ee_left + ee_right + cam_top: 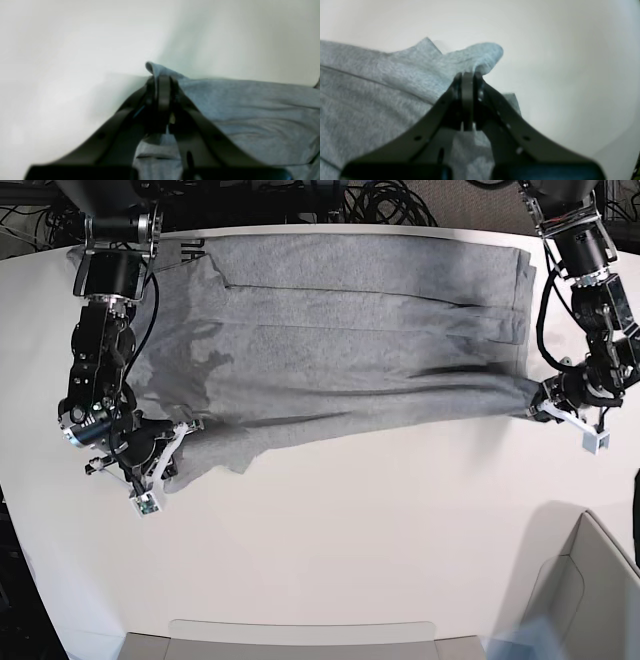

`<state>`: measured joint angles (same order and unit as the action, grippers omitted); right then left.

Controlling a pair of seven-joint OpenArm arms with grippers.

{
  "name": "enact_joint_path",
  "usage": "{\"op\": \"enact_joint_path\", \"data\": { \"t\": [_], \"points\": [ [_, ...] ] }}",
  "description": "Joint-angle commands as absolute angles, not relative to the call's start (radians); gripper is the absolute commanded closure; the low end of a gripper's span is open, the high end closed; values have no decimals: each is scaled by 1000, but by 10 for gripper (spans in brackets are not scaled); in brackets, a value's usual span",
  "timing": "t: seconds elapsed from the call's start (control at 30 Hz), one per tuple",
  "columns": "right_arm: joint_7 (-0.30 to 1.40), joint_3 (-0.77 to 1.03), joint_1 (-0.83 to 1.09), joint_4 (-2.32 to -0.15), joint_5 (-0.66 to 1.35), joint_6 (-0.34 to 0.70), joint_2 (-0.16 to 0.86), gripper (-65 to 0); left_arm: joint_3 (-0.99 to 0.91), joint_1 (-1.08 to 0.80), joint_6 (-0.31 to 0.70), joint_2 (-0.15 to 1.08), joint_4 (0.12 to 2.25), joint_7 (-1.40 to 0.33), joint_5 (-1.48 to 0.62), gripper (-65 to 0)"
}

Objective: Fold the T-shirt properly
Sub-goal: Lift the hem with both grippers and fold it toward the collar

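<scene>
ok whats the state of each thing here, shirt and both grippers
T-shirt: spread on the white table, partly folded lengthwise, near edge pinched at both ends
left gripper: shut on the T-shirt's edge
right gripper: shut on the T-shirt's edge
cardboard box: open, at the table's near corner

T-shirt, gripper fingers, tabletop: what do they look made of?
T-shirt: soft knit, likely cotton jersey; heathered grey flecks, limp creases and folds.
Fingers of the right gripper, and of the left gripper: matte black, probably moulded or printed plastic, with small holes along the arms.
Table: smooth off-white surface, laminate or painted board; can't tell which.
</scene>
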<state>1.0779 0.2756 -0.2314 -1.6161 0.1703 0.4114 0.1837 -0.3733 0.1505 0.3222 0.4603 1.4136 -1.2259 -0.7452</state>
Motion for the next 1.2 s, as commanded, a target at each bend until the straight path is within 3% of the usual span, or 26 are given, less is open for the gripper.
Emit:
{"op": "enact_joint_path", "data": {
  "t": [0.0,0.23,0.47,0.8,1.17],
  "points": [
    [1064,308,-240,-1656,170,410,194,0,-381,143,326,478,1466,-1225,-754,0],
    [1213,400,-145,-1839,170,420,177,0,-381,71,325,478,1586,-1277,-753,0],
    [1214,470,-18,-1963,170,421,179,0,-381,16,325,475,1586,-1279,-753,0],
    [1371,671,35,-2061,170,648,176,0,-381,-82,325,475,1750,-1283,-753,0],
    [1371,687,177,-2064,170,667,177,0,-380,-156,323,472,1774,-1322,-750,0]
  ]
}}
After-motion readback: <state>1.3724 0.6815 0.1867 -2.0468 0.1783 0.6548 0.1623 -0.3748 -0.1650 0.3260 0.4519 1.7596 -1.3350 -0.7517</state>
